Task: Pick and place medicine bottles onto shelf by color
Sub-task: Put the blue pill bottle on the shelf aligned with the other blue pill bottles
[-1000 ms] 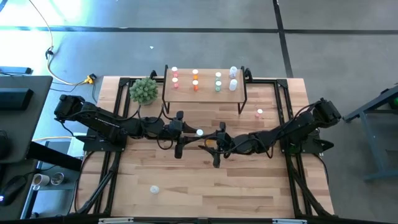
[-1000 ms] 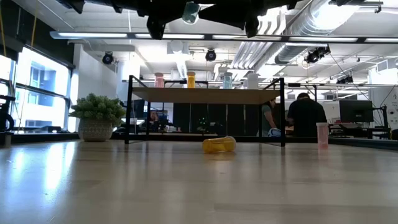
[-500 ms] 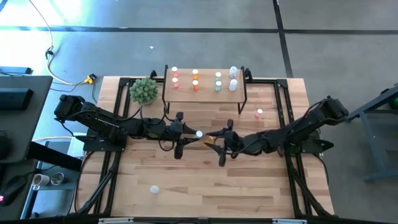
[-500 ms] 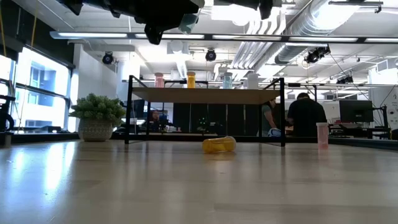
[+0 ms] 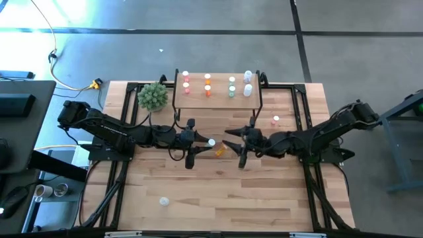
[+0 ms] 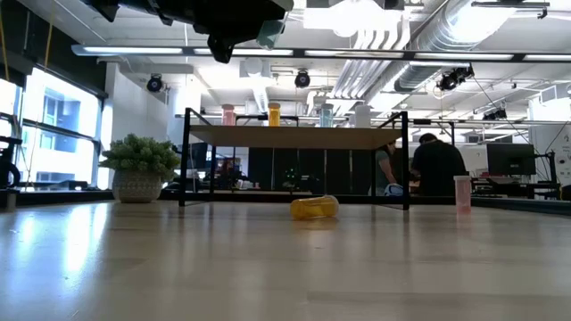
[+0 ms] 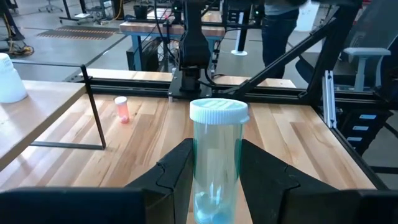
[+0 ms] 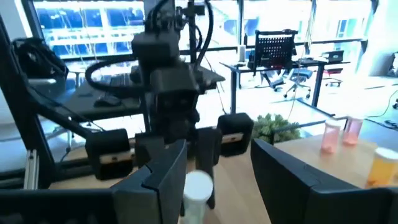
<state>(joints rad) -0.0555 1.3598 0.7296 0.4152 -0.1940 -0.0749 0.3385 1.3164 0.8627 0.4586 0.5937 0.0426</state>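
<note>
My left gripper (image 5: pixel 198 142) hangs high over the table's middle, shut on a clear teal medicine bottle (image 7: pixel 216 168) with a white cap (image 5: pixel 211 141). My right gripper (image 5: pixel 235 144) faces it from the right, open, a short gap away from the cap, with nothing between its fingers. A yellow bottle (image 6: pixel 314 207) lies on its side on the table below them. A pink bottle (image 5: pixel 275 120) stands right of the shelf (image 5: pixel 218 99), which carries several bottles. A white bottle (image 5: pixel 164 201) rests near the front left. My left gripper pinches the teal bottle's lower body (image 7: pixel 214 199) between its two fingers. The fingers come nearly level from the table's left and lie across the upright bottle. Its capped end (image 7: pixel 219 112) sticks up above the fingers. The bottle is lifted clear of the table.
A green ball-shaped plant (image 5: pixel 153 96) in a pot stands left of the shelf. Black frame rails run along the table's sides. A person (image 6: pixel 437 165) sits in the room beyond the far edge. Bare wood spreads across the table's near half.
My right gripper has risen, leaving the low view's top, and drawn back toward the table's right edge, away from the bottle's cap. Its fingers stay open. The teal bottle stays where it was in my left gripper.
</note>
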